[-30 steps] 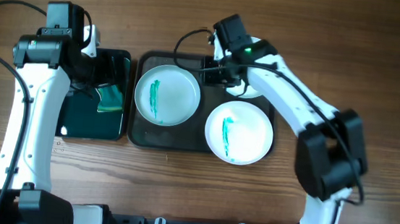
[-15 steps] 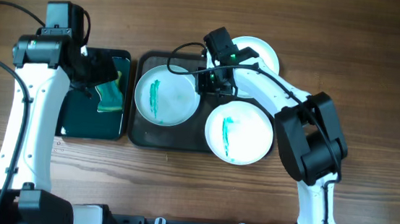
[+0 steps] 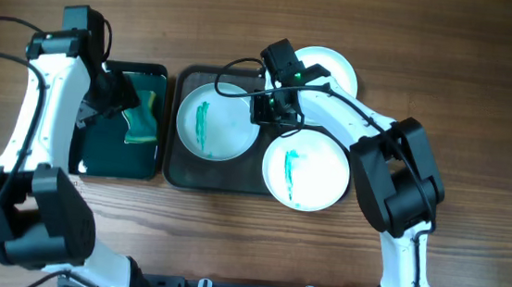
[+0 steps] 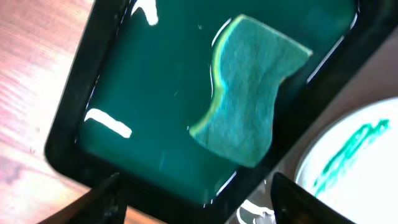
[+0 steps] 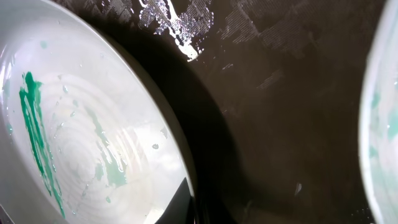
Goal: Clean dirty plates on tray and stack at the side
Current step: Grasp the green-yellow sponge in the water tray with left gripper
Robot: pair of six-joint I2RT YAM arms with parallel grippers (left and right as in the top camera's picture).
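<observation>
Plates, overhead: three on show. The left plate point(image 3: 219, 122) is streaked teal and lies flat on the tray point(image 3: 179, 172). The lower plate point(image 3: 307, 169) is streaked too and overhangs the tray's right corner. The upper plate point(image 3: 335, 69) overhangs the tray's top edge, partly behind the arm, with no streak visible.
Right arm, overhead: the right gripper point(image 3: 273, 108) is down at the left plate's right rim, in the gap beside the lower plate.
Left arm, overhead: the left gripper point(image 3: 114, 103) hovers over the small tray point(image 3: 87, 161), just beside the sponge point(image 3: 143, 120).
Left wrist view: the fingers point(image 4: 107, 194) are spread wide with nothing between them. The sponge lies flat in green water ahead of the tips, untouched.
Right wrist view: one dark fingertip point(image 5: 198, 208) is tight against the left plate's rim, with wet tray floor alongside. Whether the jaws have bitten on that rim, I cannot tell.
Step in hand, my read: fetch the sponge while the right arm steadies the left plate.
Doing it well, left: come straight down over the sponge's narrow waist, close across it, and let it drip before crossing to the plate.
Doing it well, right: pinch the rim squarely and keep the plate low. The wet floor looks slippery, and the lower plate is close enough to get knocked.
Wipe: run along the streak, pressing towards the held rim.
</observation>
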